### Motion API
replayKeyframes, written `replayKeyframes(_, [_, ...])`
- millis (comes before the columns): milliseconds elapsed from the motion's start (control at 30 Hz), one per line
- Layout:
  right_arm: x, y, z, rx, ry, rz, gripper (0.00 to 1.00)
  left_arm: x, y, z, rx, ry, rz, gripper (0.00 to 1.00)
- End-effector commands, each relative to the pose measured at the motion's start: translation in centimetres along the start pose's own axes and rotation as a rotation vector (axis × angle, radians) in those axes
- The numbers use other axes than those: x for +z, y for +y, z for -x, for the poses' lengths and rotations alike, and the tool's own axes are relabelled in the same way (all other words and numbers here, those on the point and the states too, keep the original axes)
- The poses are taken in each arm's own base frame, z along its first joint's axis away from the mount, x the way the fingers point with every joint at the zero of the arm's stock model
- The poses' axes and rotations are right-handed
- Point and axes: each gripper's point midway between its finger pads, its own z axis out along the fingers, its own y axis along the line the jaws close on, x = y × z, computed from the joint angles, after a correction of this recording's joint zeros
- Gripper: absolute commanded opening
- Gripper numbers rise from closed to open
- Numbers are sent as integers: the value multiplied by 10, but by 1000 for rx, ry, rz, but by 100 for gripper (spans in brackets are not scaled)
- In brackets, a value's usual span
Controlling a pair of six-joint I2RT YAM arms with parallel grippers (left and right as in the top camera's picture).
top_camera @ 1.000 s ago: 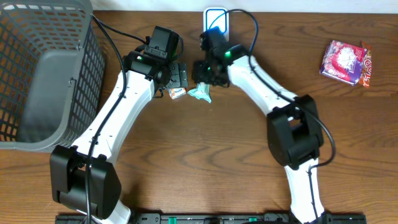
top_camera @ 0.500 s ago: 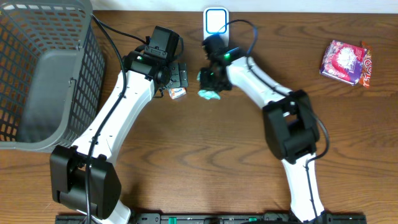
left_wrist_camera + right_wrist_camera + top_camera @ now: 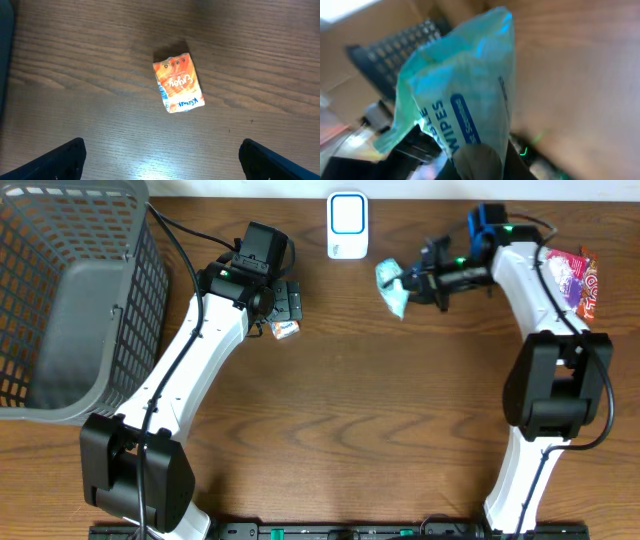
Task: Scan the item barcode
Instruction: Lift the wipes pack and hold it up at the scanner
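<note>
Pinching wipes pack [image 3: 391,286] by one end, R gripper [image 3: 420,280] jaws nearly shut on it, pack jutting ahead of them toward scanner [image 3: 347,225], prob to show barcode; L gripper [image 3: 285,302] jaws wide, empty, orange packet [image 3: 178,83] below between them

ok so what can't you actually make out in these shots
Barcode on the wipes packet: not on the blurred face in the right wrist view; too small overhead.
Right gripper: the packet fills the right wrist view, so its fingers barely show.
Pink packet: partly covered by the right arm overhead.
Orange packet: print clear in the left wrist view, too small overhead.
</note>
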Motion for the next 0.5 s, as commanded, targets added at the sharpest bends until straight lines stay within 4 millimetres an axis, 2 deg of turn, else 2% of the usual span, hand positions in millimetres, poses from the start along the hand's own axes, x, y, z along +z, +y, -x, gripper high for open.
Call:
replayKeyframes(0, [-16,20,-24,99,96,138,1,-1,2,5,-9,-11,10,98])
replayKeyframes(133, [-24,22,-33,168,129,176,2,-1,2,5,-9,-11,10,98])
replayKeyframes(300, [-24,24,-34,43,124,197,1,-1,2,5,-9,-11,10,98])
replayKeyframes(467, [-18,12,-31,26,101,119,1,-1,2,5,-9,-11,10,98])
